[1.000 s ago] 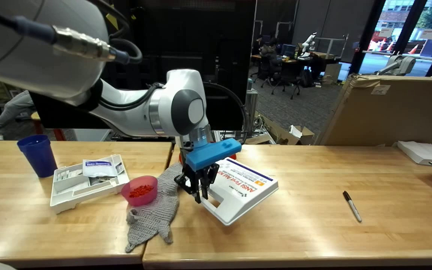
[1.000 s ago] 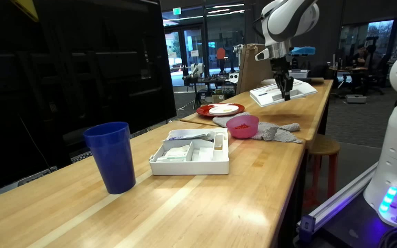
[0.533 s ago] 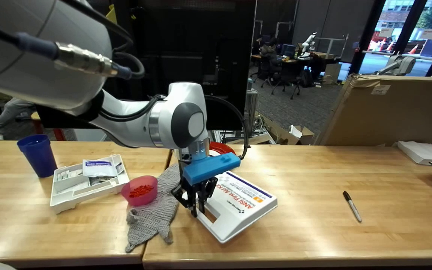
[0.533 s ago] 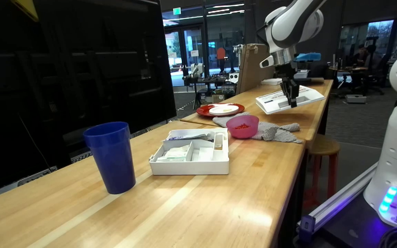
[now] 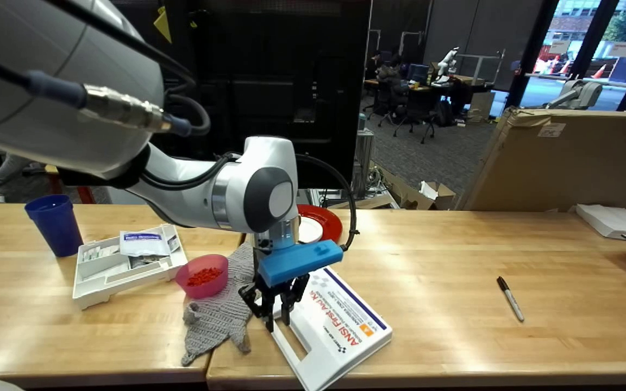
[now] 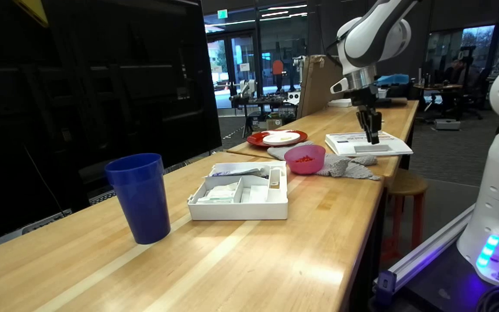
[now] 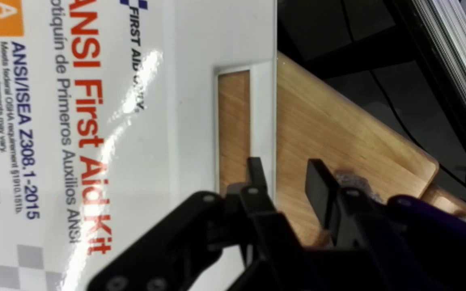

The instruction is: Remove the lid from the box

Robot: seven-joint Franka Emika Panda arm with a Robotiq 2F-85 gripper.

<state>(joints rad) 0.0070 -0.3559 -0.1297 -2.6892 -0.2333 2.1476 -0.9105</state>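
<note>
Gaping, black jaws hang near the glossy slotted lid (image 5: 337, 325); the compartmented plastic box (image 6: 238, 211) sits uncovered.

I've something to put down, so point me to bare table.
Free: the table between the lid and the marker, and from the box to the robot-side edge. Crowded: the middle, where bowl, cloth, plate and lid sit close together, the open tool at the lid's edge.

On the lid (image 7: 144, 153) I can read "ANSI First Aid Kit" in red, "ANSI/ISEA Z308.1-2015" in blue, and "State requirements may vary". At ten o'clock in the wrist view, an orange square (image 7: 6, 24) carries "A".
</note>
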